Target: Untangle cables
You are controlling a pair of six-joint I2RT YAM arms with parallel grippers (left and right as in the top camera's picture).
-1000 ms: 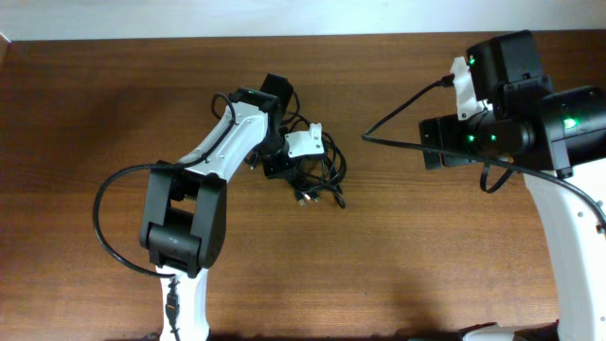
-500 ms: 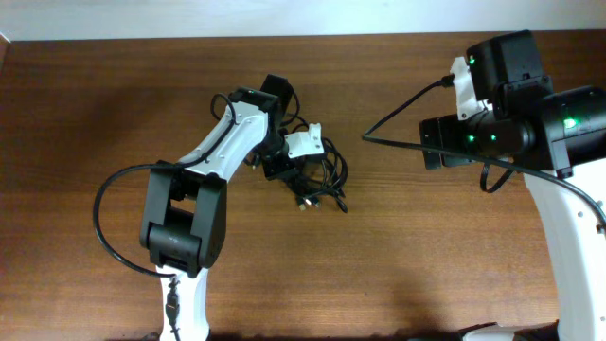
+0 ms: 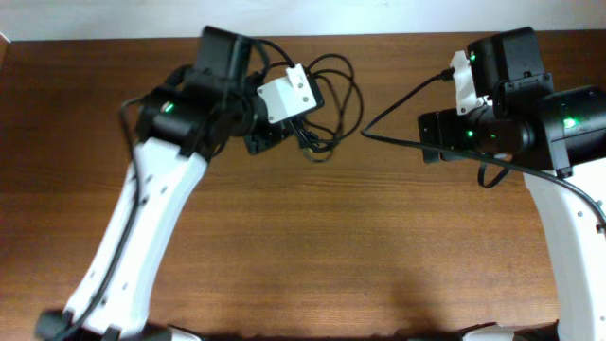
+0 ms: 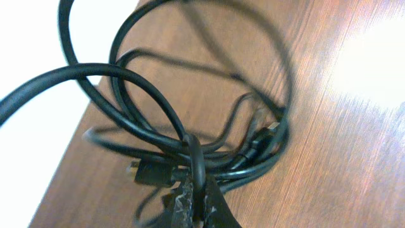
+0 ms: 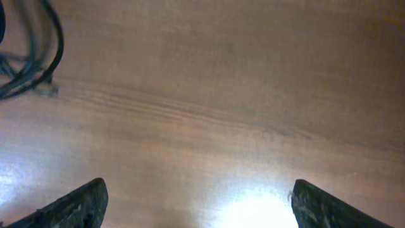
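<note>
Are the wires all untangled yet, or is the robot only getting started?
Only getting started. Done: nothing looks pulled free; the cables are one looped bunch near the far edge of the table. In hand: the left fingers pinch one black loop of that bunch. The right fingers are open over bare wood, holding nothing. Left to do: separate every cable.

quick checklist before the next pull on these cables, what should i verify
1. Left tool pinching a loop of the cable bundle: ok.
2. Right tool open and empty: ok.
3. Right tool near the cable bundle: not ok, it shows only at that view's left edge.
4. Loops separated: not ok, they cross each other.
5. Plugs free of snags: cannot tell.
</note>
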